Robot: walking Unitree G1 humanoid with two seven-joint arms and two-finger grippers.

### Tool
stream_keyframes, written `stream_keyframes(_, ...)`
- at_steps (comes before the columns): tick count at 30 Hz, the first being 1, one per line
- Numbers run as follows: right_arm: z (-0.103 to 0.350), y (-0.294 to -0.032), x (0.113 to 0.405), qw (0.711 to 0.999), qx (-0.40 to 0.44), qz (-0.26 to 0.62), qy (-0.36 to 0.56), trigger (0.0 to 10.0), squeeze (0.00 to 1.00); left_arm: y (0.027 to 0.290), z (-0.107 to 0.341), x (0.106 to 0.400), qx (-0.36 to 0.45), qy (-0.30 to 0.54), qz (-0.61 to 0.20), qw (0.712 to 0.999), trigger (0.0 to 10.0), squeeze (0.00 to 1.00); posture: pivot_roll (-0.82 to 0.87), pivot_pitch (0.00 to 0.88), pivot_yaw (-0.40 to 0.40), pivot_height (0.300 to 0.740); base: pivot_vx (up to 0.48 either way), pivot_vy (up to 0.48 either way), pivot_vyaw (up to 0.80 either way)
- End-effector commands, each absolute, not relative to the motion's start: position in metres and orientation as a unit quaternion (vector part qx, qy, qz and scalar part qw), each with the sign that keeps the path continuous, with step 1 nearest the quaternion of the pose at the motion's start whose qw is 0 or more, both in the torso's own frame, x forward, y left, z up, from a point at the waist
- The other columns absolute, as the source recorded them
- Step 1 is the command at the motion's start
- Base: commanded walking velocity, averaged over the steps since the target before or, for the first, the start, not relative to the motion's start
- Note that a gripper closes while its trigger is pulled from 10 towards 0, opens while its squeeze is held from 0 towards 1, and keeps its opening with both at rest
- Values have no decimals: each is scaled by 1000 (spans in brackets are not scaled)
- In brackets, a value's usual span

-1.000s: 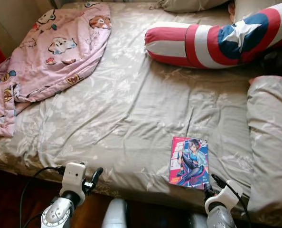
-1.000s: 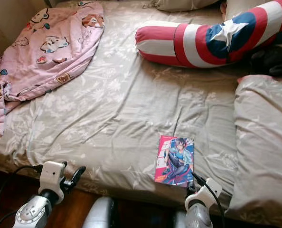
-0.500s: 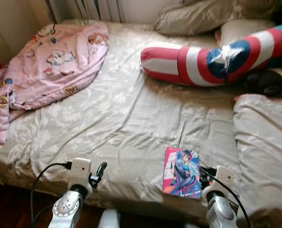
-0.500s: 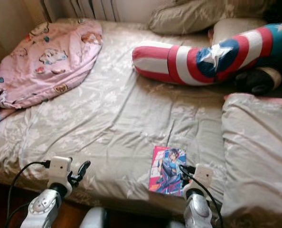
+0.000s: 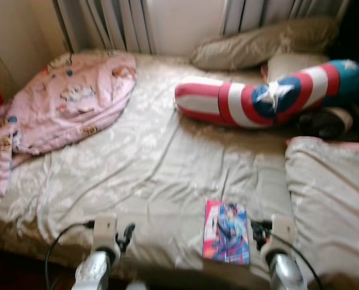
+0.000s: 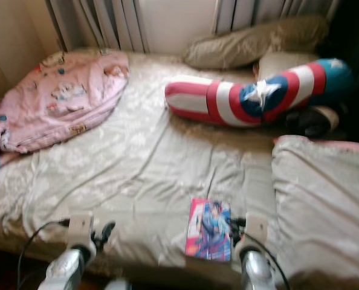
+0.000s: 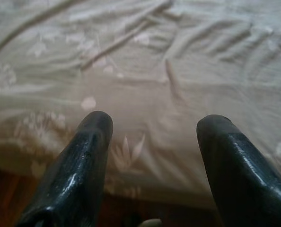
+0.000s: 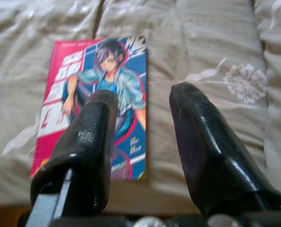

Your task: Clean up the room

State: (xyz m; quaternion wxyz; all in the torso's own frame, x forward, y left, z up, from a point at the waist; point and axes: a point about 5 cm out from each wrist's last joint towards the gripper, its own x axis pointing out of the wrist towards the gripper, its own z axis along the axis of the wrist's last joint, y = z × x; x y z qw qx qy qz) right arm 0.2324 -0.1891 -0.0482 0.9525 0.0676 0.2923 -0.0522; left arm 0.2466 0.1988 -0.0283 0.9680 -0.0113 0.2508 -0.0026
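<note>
Comic book [image 5: 226, 232] is seen flat on the bed [image 5: 167, 157], near the front edge. Right hand [image 8: 143, 142] is held spread wide and empty just short of the book's near-right corner. Left hand [image 7: 152, 142] is likewise spread, empty, over bare sheet. Step judged: right hand drawing up from the book. Next: right hand drawn back, book left on the bed.

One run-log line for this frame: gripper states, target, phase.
phase: withdrawing from book | target: comic book at near edge | right gripper: open, over the book, not gripping | left gripper: open, over sheet
</note>
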Motion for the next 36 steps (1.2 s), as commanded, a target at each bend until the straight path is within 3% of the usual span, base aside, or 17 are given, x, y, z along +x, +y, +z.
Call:
stream_keyframes(1, -55, -188, 224, 944, 56, -51, 322, 10000, 0, 199, -36, 242, -25, 282, 10, 959, 10000, 0, 70, 0, -30, 740, 0, 0, 0)
stream_keyframes(10, -68, -192, 207, 923, 46, -67, 375, 10000, 0, 203, -65, 208, -3, 388, 31, 921, 10000, 0, 74, 0, -23, 740, 0, 0, 0)
stream_keyframes(15, -78, -189, 191, 909, 41, -66, 409, 10000, 0, 207, -73, 195, -18, 404, 57, 913, 10000, 0, 60, 0, -12, 740, 0, 0, 0)
stream_keyframes(21, -87, -189, 174, 898, 35, -54, 436, 10000, 0, 208, -75, 190, -8, 413, 56, 909, 10000, 0, 52, 0, -9, 740, 0, 0, 0)
stream_keyframes(27, -89, -211, 160, 887, 37, -76, 453, 10000, 0, 202, -74, 194, 21, 413, 26, 910, 10000, 0, 46, 0, 2, 740, 0, 0, 0)
stream_keyframes(36, -90, -224, 152, 882, 45, -93, 460, 10000, 0, 195, -69, 205, 58, 403, -20, 913, 10000, 0, 35, 0, 14, 740, 0, 0, 0)
